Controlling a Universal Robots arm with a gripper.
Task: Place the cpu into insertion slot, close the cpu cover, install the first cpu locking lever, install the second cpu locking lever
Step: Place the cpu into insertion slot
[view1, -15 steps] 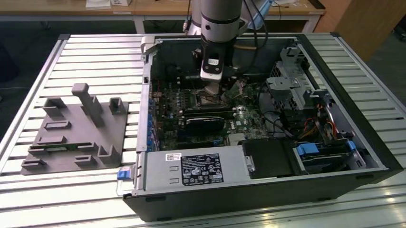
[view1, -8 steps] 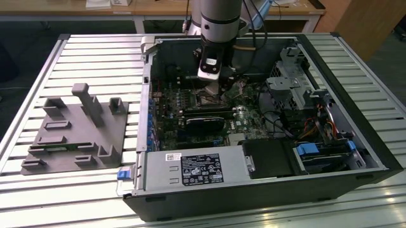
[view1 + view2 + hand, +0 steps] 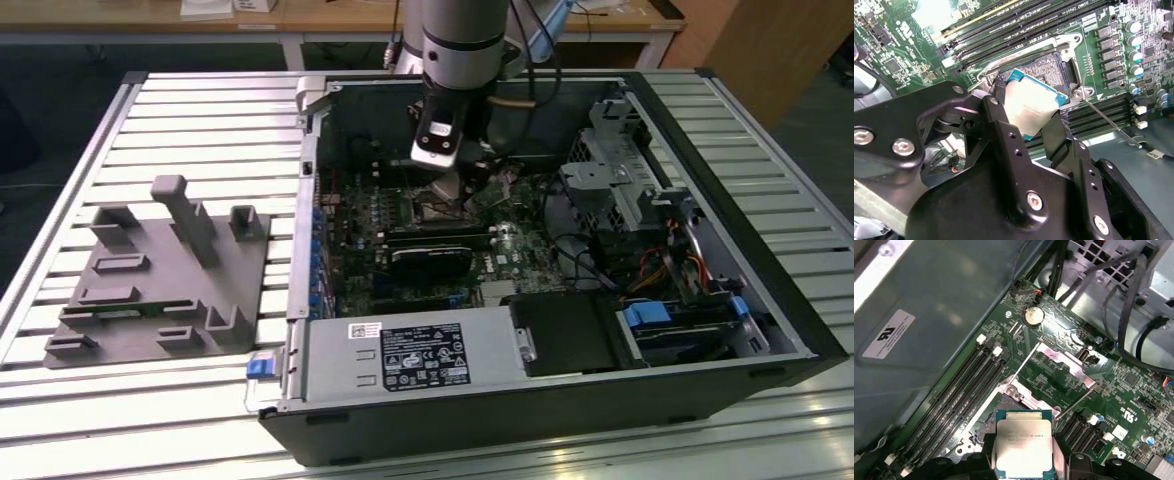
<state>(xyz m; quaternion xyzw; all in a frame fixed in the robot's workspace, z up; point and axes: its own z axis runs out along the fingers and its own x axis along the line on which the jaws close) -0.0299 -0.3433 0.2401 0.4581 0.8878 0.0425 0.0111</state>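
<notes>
silvery cpu, green motherboard, black fingers

text | white label on grey box | print illegible (likewise the cpu marking)

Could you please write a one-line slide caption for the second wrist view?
The gripper holds the cpu by its edges close over the open insertion slot of the green motherboard.

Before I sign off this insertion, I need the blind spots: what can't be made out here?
- Small square silvery-tan cpu: underside faces away, both wrist views.
- Dark square insertion slot: near part behind cpu and black gripper, second wrist view.
- Cpu-to-slot gap: too small and dark to judge, exterior view.
</notes>
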